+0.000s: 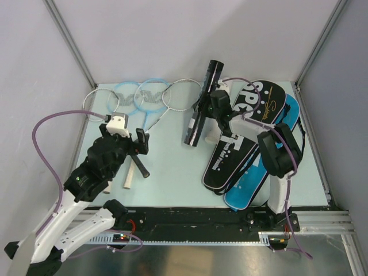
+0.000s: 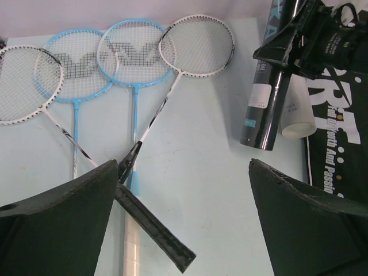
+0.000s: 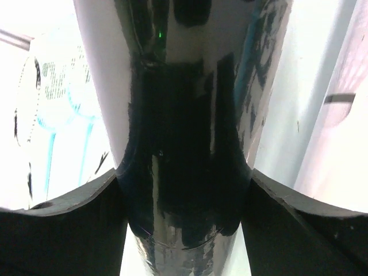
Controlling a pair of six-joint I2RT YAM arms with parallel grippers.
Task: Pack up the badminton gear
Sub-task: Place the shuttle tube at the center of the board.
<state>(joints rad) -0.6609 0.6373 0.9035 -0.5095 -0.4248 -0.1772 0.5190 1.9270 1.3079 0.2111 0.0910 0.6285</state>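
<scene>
Right fingers [image 3: 63, 230] clenched on the black tube [image 1: 193, 131], beside the black bag [image 1: 230, 155]. Left fingers [image 2: 57, 230] spread wide, empty, above crossed rackets [image 2: 135, 57] on the worktop [image 1: 172, 167].

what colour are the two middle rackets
Light blue; middle rackets show best in left wrist view.

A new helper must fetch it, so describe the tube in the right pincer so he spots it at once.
Find the black racket bag on the right half of the table. Along its left edge slants the black tube, clamped in the right pincer. The white tube beside it is pale; this one is glossy black with a small white label.
</scene>
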